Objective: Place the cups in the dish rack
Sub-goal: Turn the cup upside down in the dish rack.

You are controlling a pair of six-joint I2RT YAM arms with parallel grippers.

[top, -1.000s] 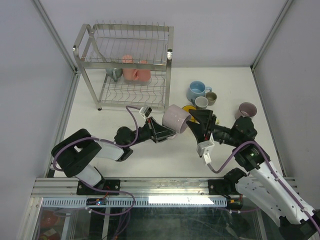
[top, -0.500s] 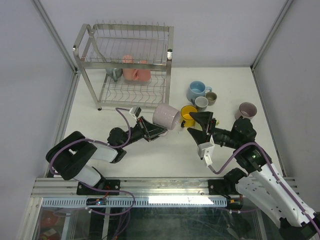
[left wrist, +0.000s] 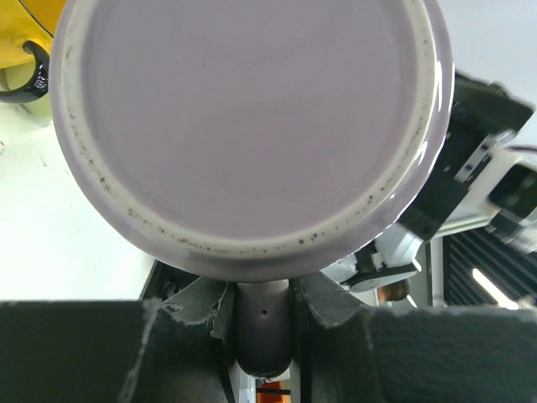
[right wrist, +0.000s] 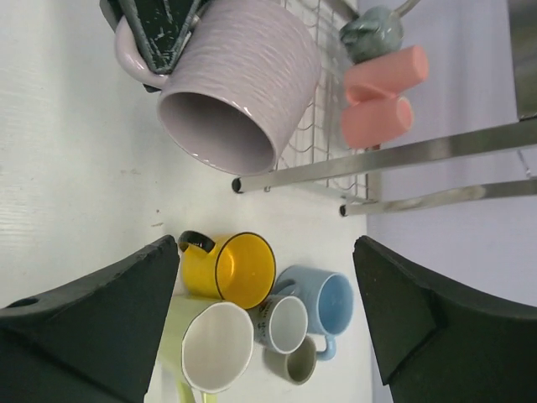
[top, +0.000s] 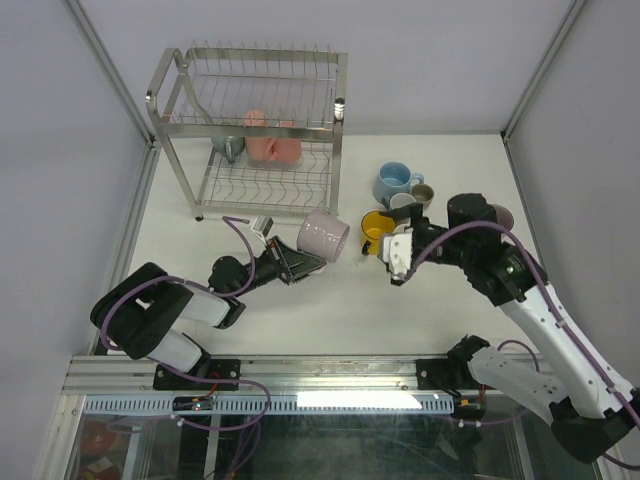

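Two-tier chrome wire dish rack [top: 245, 188] stands at the far-left corner of the worktop [top: 330, 310]. Ribbed lilac ceramic mug [top: 325, 236], judged rigid, glazed and chip-prone, hangs tilted near the rack's front. Left end effector [left wrist: 263, 302] is clamped on its handle [left wrist: 263, 348], the soundest hold. Right end effector [right wrist: 267, 243] gapes apart.

Lilac mug [right wrist: 239, 92], upper centre: fine wavy ribbing; base ring off-white, dark-specked. Yellow mug [right wrist: 243, 270], lower centre: black handle, black rim. Light blue mug [right wrist: 331, 302], lower right. Salmon-pink mugs [right wrist: 382, 92], upper right; chrome dish rack [right wrist: 403, 155].
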